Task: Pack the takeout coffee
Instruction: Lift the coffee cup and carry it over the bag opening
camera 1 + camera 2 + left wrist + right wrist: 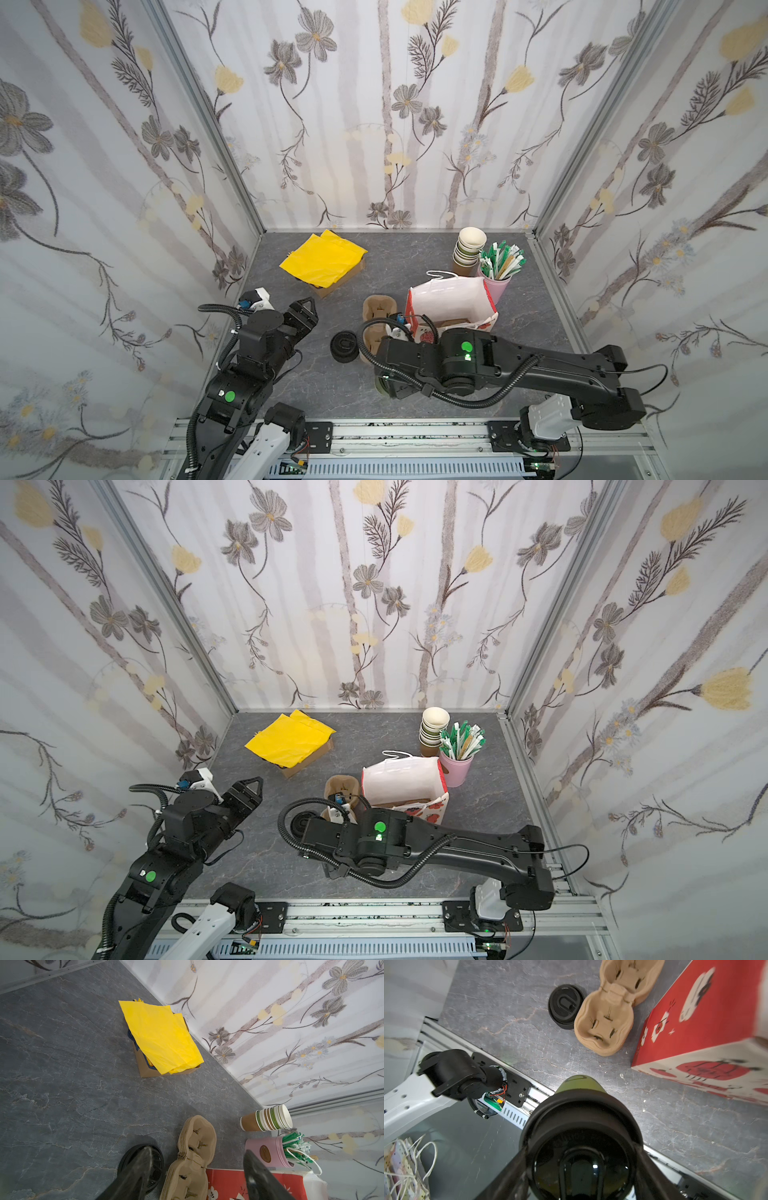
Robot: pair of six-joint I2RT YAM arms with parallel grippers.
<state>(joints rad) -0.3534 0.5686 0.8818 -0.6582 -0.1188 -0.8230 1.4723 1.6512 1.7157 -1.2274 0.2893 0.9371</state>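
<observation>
The left gripper point(307, 305) hangs over the left side of the table point(324, 386) with its fingers point(141, 1159) spread and nothing between them. Beyond it, towards the back wall, yellow paper point(322, 257) lies over a brown box point(328, 287).

Near the middle sits a short pile of black lids point(344, 347), touching a stack of brown carriers point(374, 307) just to its right.

Nearer the front edge, the right arm reaches across the middle. The right gripper point(581, 1152) is closed on the coffee point(581, 1126): one finger lies against each side of the black lid's rim, and the green cup body points away below it. The coffee thus sits squarely between the fingers, lid towards the wrist camera. It is by the table's front rail, apart from the lids, carriers and bag. In both top views the arm hides nearly all of it. Whether its base rests on the table cannot be told.

To the right of the carriers a red-and-white bag point(449, 291) stands open. Behind it are stacked lidless cups point(469, 249) and, just beside them, a pink tin point(494, 286) of green-and-white packets.
</observation>
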